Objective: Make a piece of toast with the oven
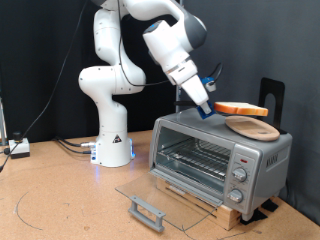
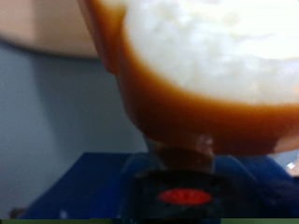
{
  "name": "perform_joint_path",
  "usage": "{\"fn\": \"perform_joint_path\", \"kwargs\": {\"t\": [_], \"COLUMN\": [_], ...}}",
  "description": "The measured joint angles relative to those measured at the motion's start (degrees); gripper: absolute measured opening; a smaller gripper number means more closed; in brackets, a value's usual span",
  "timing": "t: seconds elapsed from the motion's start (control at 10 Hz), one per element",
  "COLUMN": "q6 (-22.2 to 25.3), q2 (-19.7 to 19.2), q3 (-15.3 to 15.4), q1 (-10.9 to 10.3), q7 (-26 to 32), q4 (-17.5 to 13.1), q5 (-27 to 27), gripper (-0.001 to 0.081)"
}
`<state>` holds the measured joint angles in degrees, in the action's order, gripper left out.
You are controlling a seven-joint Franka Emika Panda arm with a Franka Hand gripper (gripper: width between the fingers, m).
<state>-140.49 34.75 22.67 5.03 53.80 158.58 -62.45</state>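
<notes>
My gripper (image 1: pixel 207 108) is clenched on the piece of toast (image 1: pixel 243 108), holding it level in the air just above the round wooden plate (image 1: pixel 252 127) that sits on top of the oven (image 1: pixel 218 155). The oven's glass door (image 1: pixel 155 198) lies folded down open, wire rack (image 1: pixel 195 157) bare. In the wrist view the toast (image 2: pixel 215 65) fills the upper right of the frame, blurred; I can read no writing anywhere.
</notes>
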Motion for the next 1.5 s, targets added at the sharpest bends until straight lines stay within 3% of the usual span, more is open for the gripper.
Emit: {"fn": "perform_joint_path", "kwargs": {"t": [0.2,0.4,0.9,1.1,1.5], "q6": [2.8,7.3,13.0,15.4,18.4], "q2": [1.3,1.9,2.0,1.9,1.4], "q3": [-3.9,-7.8,-16.3,-19.8,-26.6], "q1": [1.5,4.2,10.9,13.6,17.5], "q7": [2.2,2.3,6.0,9.3,15.7], "q4": [1.5,1.7,1.6,1.5,0.9], "q5": [2.0,5.0,13.1,17.2,20.1], "gripper": [0.0429,0.0429,0.0429,0.0429,0.0429]}}
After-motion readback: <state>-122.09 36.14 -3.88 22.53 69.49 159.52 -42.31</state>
